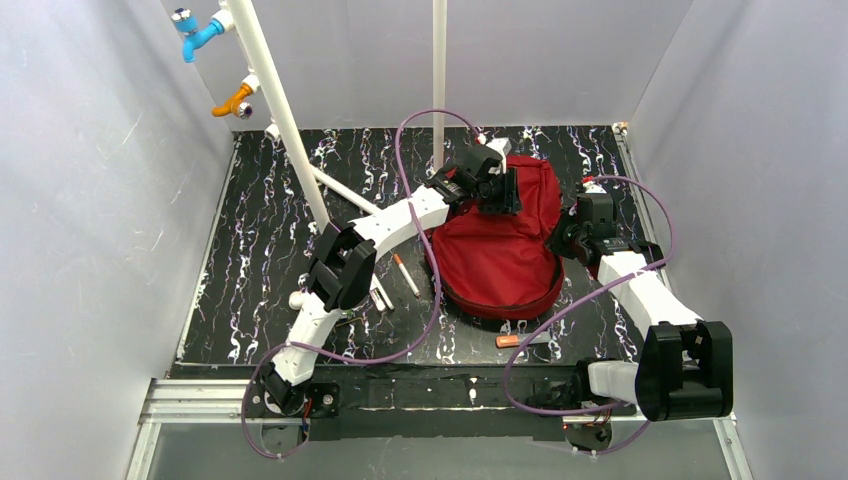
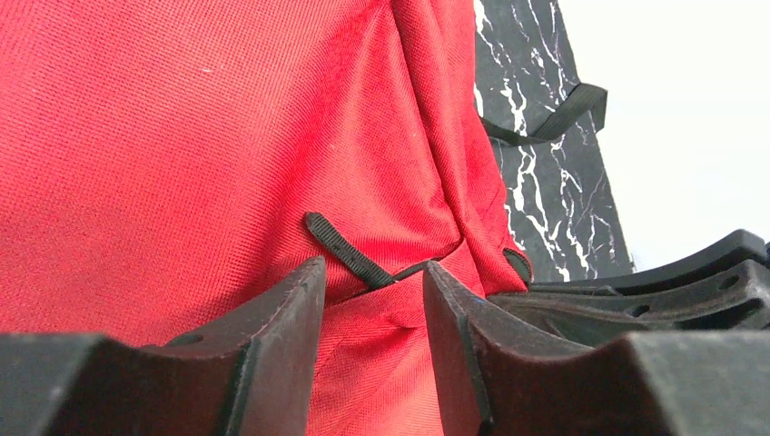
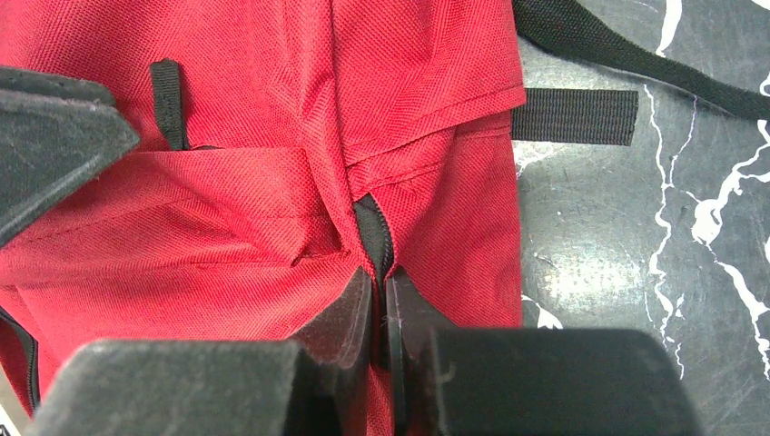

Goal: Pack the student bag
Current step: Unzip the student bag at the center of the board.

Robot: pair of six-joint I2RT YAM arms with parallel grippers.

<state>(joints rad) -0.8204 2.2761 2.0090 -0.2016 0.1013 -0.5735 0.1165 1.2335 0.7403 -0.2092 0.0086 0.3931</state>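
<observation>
The student bag [image 1: 500, 255], a dark-red fabric backpack, lies flat in the middle of the table. My left gripper [image 1: 497, 192] is open just above the bag's far part. In the left wrist view its jaws [image 2: 372, 286] stand apart over red fabric [image 2: 182, 136], with a black zip pull [image 2: 350, 250] lying between the tips. My right gripper [image 1: 568, 240] is at the bag's right edge. In the right wrist view it [image 3: 379, 286] is shut on the bag's fabric at the end of a dark zip [image 3: 373, 234].
A white pen [image 1: 407, 275] and small items [image 1: 382, 297] lie left of the bag. An orange pen [image 1: 508, 341] lies near the front. Black bag straps [image 3: 581, 116] spread on the marbled table [image 3: 654, 272]. White poles [image 1: 290, 130] stand at the back left.
</observation>
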